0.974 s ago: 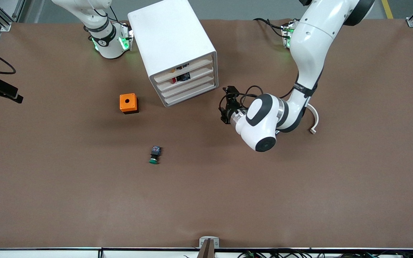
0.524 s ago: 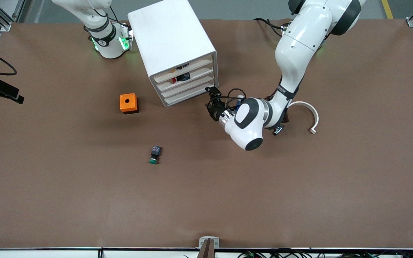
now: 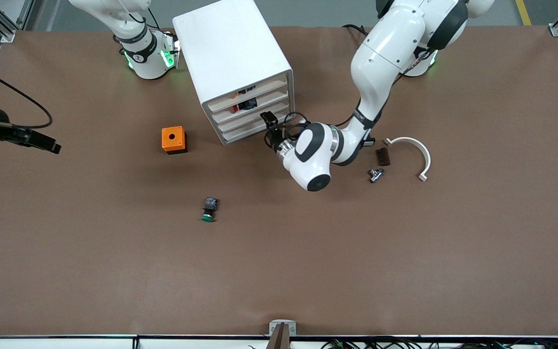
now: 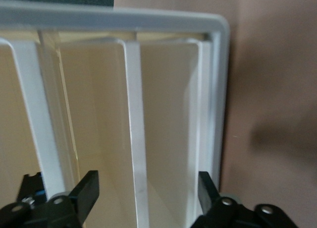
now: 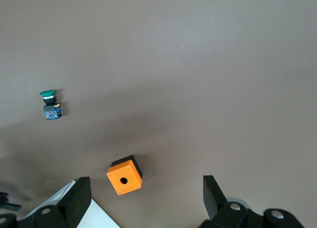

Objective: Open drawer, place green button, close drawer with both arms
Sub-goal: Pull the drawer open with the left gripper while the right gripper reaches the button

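The left gripper [image 3: 267, 121], fingers apart, has swung in against the cabinet's [image 3: 233, 58] still-shut third drawer [image 3: 252, 122]. The right gripper [image 5: 143, 198], fingers apart, hovers high; the green button [image 3: 209, 209] lies on the table [image 3: 405, 252], nearer the camera.

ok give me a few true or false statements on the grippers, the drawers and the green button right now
1. The left gripper is at the cabinet's drawer fronts, fingers open. True.
2. The button is inside a drawer. False: it lies on the table, nearer the front camera than the orange cube.
3. The right gripper holds the button. False: it is open and empty, above the table.
4. The third drawer is shut. True.
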### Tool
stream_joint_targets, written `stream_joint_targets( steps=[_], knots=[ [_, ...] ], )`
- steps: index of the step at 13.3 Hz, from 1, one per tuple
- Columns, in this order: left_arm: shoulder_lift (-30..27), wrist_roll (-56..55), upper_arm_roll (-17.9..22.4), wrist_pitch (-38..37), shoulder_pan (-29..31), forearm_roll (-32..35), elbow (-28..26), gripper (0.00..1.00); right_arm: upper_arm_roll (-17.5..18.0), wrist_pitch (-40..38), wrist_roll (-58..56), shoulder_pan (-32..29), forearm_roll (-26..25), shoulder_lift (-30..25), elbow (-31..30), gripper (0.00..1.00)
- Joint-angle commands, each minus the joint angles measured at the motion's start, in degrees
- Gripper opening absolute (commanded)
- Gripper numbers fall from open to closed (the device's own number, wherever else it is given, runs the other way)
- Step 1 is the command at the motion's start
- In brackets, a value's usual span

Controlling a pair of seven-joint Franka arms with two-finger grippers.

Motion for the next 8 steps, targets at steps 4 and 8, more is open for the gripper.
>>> stream_joint_targets(
  steps=[4,8],
  knots=[
    [3.6,-1.4,0.4,0.0,-0.9,-3.4,2.1,0.73,-0.1,0.4,14.0,4.0,5.4,3.8,0.4,1.00],
    [3.7,-0.7,0.4,0.0,-1.0,-3.4,2.0,0.55,-0.1,4.4,19.7,6.5,8.4,7.4,0.4,1.00]
  ],
)
